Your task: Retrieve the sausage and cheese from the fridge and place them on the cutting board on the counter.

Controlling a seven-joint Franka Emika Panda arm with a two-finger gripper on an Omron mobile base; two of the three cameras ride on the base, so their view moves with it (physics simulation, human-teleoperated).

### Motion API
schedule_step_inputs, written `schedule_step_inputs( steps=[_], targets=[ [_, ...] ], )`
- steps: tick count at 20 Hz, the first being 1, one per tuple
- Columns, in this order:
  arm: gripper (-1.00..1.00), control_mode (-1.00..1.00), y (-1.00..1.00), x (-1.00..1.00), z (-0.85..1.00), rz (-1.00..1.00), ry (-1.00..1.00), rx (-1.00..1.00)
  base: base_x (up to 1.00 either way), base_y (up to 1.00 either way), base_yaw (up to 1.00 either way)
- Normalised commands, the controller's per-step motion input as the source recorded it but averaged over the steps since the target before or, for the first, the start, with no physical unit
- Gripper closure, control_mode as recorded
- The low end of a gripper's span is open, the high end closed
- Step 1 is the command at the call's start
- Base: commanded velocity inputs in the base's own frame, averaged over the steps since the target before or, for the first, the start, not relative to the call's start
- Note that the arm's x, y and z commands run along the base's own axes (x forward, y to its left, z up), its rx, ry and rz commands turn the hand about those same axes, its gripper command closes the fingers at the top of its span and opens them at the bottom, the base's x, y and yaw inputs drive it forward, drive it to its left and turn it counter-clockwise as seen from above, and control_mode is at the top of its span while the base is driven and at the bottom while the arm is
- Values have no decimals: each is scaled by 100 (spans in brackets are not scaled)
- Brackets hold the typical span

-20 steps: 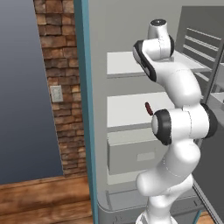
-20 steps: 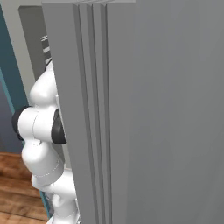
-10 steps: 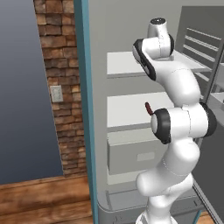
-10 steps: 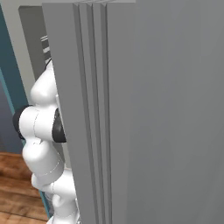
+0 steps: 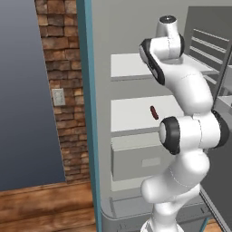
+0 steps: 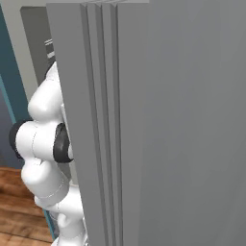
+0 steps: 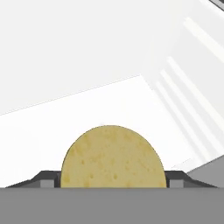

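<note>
A round, pale yellow cheese [image 7: 113, 157] with small holes is held just above a white shelf inside the fridge [image 5: 131, 68]. My gripper [image 7: 113, 183] is shut on the cheese, one dark fingertip [image 7: 49, 180] pressed to each side. The sausage [image 5: 154, 112], a short dark red link, lies on the middle shelf, below the shelf my arm reaches into. The cutting board and the counter are out of view.
The open grey fridge door [image 6: 158, 120] stands close on my right and blocks most of the right base view. A pale drawer [image 5: 136, 158] sits under the middle shelf. A brick wall [image 5: 63, 90] and wooden floor [image 5: 45, 208] lie to the left.
</note>
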Motion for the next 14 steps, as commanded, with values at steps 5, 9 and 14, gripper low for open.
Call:
schedule_step_inputs(
  steps=[5,9,14],
  targets=[
    [100,-100,8,-99,31,0,-8,0,0,0,0],
    [100,-100,34,-100,9,1,-2,0,0,0,0],
    [100,-100,42,-100,0,6,0,0,0,0,0]
  ],
)
